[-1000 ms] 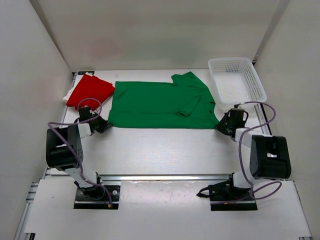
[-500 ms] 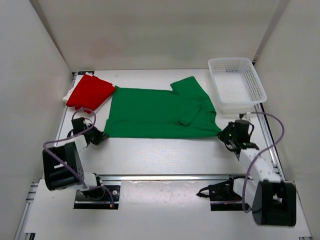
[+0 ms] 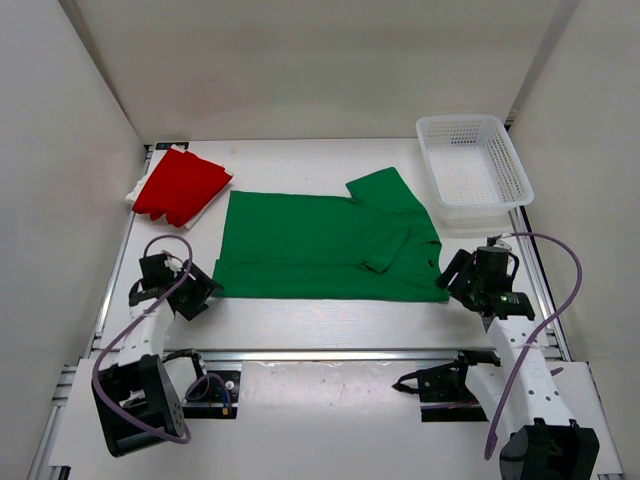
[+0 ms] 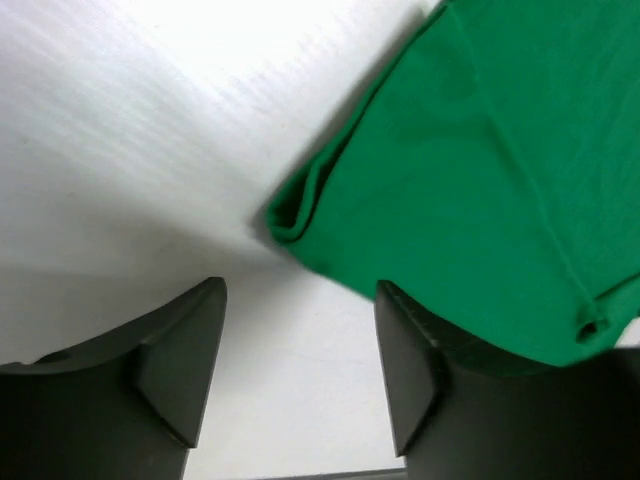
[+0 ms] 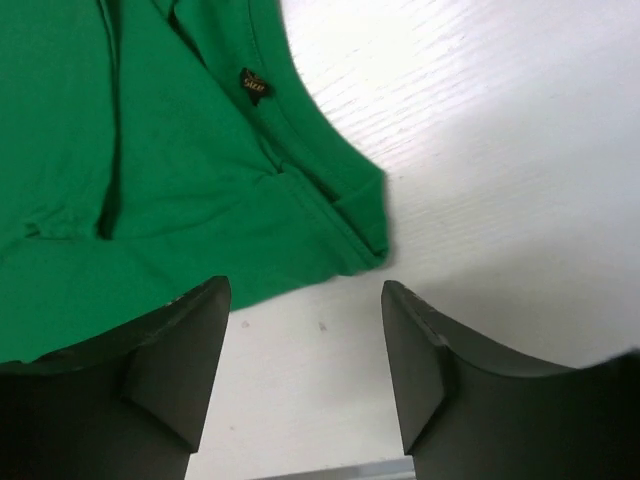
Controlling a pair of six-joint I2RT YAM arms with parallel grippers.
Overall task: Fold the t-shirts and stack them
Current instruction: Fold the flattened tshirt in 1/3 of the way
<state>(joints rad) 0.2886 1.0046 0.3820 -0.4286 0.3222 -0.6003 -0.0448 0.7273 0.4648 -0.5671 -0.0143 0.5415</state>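
I see green t-shirt point(image 3: 320, 245) flat on tabletop point(image 3: 330, 322); left gripper point(image 3: 197, 291) off its 8 o'clock corner, right gripper point(image 3: 453, 281) off 4 o'clock; both spread apart, empty.

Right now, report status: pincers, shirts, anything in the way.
Left pincer open, empty, at near-left corner of green t-shirt. Right pincer open, empty, at near-right corner. Red t-shirt folded far left. Basket far right, not blocking.

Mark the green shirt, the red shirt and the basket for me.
green shirt point(image 3: 310, 245), top view, middle of its body.
red shirt point(image 3: 180, 185), top view, its centre.
basket point(image 3: 520, 170), top view, right wall.
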